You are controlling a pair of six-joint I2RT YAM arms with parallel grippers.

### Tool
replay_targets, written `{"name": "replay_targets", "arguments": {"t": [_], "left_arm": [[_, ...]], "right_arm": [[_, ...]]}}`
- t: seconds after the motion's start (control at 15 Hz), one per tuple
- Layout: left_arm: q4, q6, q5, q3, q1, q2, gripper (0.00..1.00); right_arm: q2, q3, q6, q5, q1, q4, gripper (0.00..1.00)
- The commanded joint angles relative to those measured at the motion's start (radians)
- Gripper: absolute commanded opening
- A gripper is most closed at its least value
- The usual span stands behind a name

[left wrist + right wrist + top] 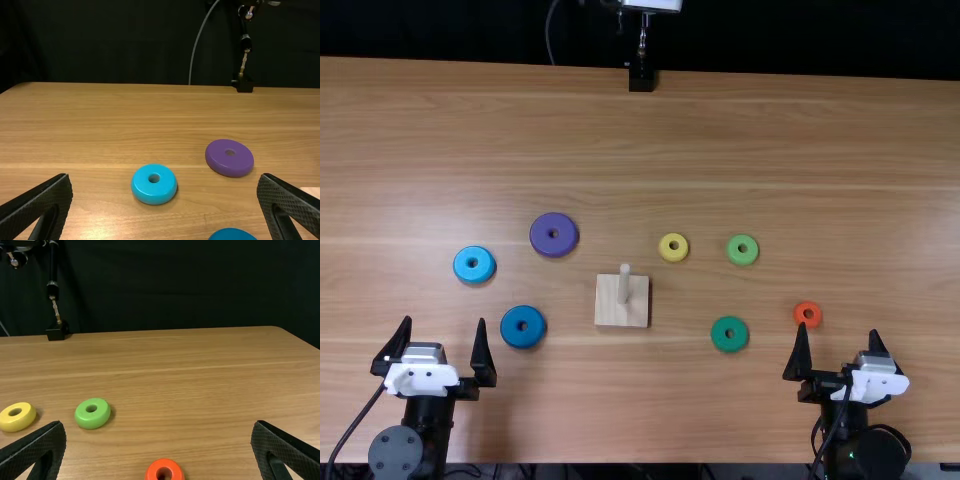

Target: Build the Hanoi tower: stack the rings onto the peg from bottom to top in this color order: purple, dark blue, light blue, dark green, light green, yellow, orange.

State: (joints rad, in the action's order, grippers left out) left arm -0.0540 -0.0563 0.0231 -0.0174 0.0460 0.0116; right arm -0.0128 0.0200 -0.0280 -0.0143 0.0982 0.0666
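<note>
Both grippers, left (438,352) and right (839,352), are spread, near the table edge. The purple ring (553,234) lies far-left of the pegged block (607,302); an off-centre release could catch it on the peg tip.

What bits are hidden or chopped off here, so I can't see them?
Dark blue ring: left wrist view, bottom edge cuts it off.
Wooden base: left wrist view, right edge and right pincer hide most.
Orange ring: right wrist view, bottom edge cuts it.
Stand at the back: top view, top edge cuts it.
</note>
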Motion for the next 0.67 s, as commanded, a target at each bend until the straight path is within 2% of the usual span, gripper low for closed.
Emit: {"name": "replay_targets", "arguments": {"t": [0.0, 0.33, 0.4, 0.53, 0.6], "left_arm": [[0.004, 0.003, 0.006, 0.017, 0.006, -0.012, 1.00], [0.004, 0.003, 0.001, 0.017, 0.006, -0.012, 1.00], [0.002, 0.003, 0.010, 0.017, 0.005, -0.012, 1.00], [0.004, 0.001, 0.010, 0.017, 0.009, -0.012, 1.00], [0.002, -0.004, 0.003, 0.017, 0.011, -0.012, 1.00]], "right_arm": [[0.013, -0.005, -0.001, 0.005, -0.003, 0.003, 1.00], [0.013, -0.005, -0.001, 0.005, -0.003, 0.003, 1.00], [0.013, -0.005, -0.001, 0.005, -0.003, 0.003, 1.00], [0.013, -0.005, -0.001, 0.007, -0.003, 0.003, 1.00], [0.013, -0.005, -0.001, 0.005, -0.003, 0.003, 1.00]]}}
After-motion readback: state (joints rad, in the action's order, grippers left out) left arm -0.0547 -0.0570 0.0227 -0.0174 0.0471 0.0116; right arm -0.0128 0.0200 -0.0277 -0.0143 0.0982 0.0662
